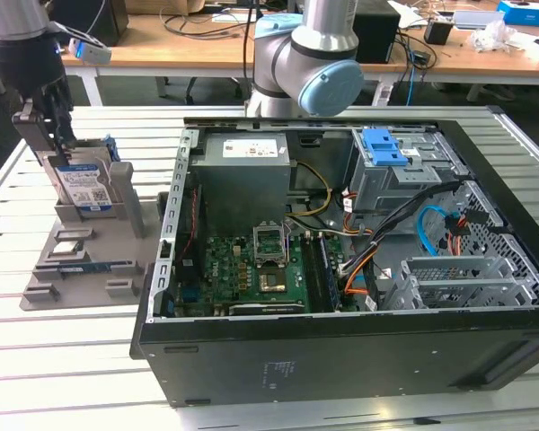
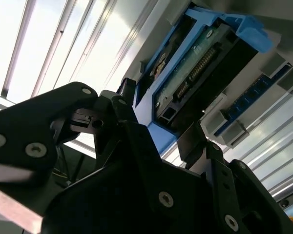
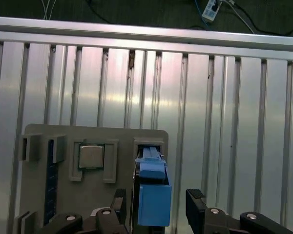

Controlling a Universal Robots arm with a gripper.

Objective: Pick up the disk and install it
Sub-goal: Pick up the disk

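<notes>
Straddling the disk [image 3: 152,202], upright in its grey holder [image 3: 44,134] at the exterior view's left, the gripper [image 3: 156,195] has fingers [image 3: 195,204] spread either side; closing should land centred and square on it.

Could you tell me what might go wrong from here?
The tool straddles the disk without touching it; closing on its blue plastic edge could slip. The disk sits in a slot of the grey holder; a tilted lift might jam or drag the holder. Loose cables near the drive cage could snag.
</notes>
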